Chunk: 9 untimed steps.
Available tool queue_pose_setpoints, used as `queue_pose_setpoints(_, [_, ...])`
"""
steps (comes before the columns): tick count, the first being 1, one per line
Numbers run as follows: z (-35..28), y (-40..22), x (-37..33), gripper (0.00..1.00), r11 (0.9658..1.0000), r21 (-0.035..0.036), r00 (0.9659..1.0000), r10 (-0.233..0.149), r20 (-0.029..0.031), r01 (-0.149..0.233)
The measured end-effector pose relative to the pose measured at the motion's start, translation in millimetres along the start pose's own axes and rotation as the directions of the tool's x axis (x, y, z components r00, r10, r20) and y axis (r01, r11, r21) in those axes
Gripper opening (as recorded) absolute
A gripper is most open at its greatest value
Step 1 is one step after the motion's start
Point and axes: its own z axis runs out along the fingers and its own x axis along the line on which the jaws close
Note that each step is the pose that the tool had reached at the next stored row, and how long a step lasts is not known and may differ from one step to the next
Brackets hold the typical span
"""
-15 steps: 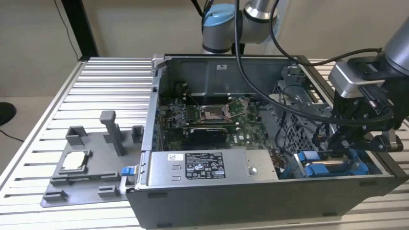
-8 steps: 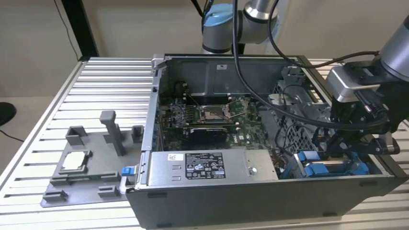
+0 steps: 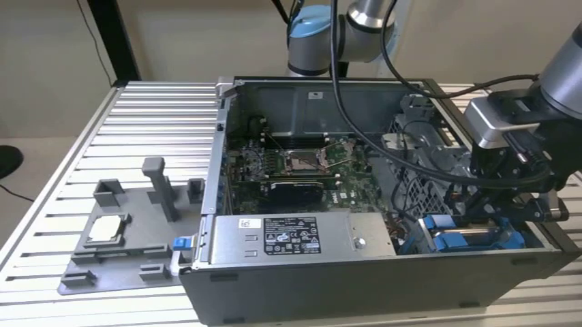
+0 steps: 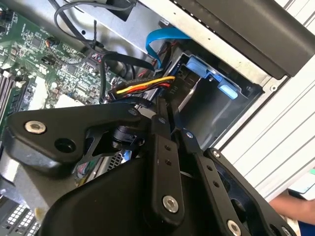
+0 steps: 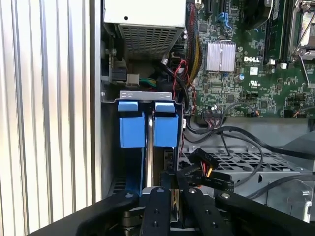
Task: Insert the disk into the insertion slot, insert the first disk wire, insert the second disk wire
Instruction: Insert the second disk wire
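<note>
Exterior view: we see the gripper (image 3: 498,210) lowered at the insertion slot (image 3: 473,235) in the open PC case (image 3: 364,286), near the power supply (image 3: 291,236). First wrist view: fingers (image 5: 158,206) drawn narrow beside a black connector w/ coloured wires (image 5: 209,175); whether they pinch it, we can't tell. Disk (image 5: 147,129) sits in the bay, mostly hidden behind blue tabs.

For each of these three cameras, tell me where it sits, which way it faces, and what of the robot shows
Exterior view: off the arm, looking down into the open computer case; the arm and gripper show at the exterior view's right.
First wrist view: on the arm, facing the insertion slot with blue tabs; black fingers show.
Second wrist view: on the arm, facing the slot and a wire connector beyond the fingers.
Shared: all see the slot and motherboard.
</note>
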Motion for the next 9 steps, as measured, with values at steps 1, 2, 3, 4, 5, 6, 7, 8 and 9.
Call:
queue_pose_setpoints(1, [0.2,0.0,0.0,0.00,1.0000,0.0015,1.0000,0.000,0.0000,0.000])
queue_pose_setpoints(2, [0.4,0.0,0.0,0.00,1.0000,0.0029,1.0000,0.000,-0.0001,0.000])
queue_pose_setpoints(3, [0.6,0.0,0.1,0.00,1.0000,0.0041,1.0000,0.000,-0.0001,0.000])
queue_pose_setpoints(4, [0.8,0.0,0.1,0.00,1.0000,0.0051,1.0000,0.000,-0.0002,0.000])
queue_pose_setpoints(5, [1.1,0.1,0.1,0.00,1.0000,0.0058,1.0000,-0.001,-0.0001,0.001])
queue_pose_setpoints(6, [1.5,0.1,0.1,0.00,1.0000,0.0062,1.0000,-0.001,0.0000,0.001])
queue_pose_setpoints(7, [1.9,0.1,0.2,0.00,1.0000,0.0067,1.0000,-0.001,0.0000,0.001])
queue_pose_setpoints(8, [2.3,0.1,0.2,0.00,1.0000,0.0070,1.0000,-0.001,-0.0001,0.001])
queue_pose_setpoints(9, [2.8,0.1,0.3,0.00,1.0000,0.0073,1.0000,-0.001,-0.0001,0.001])
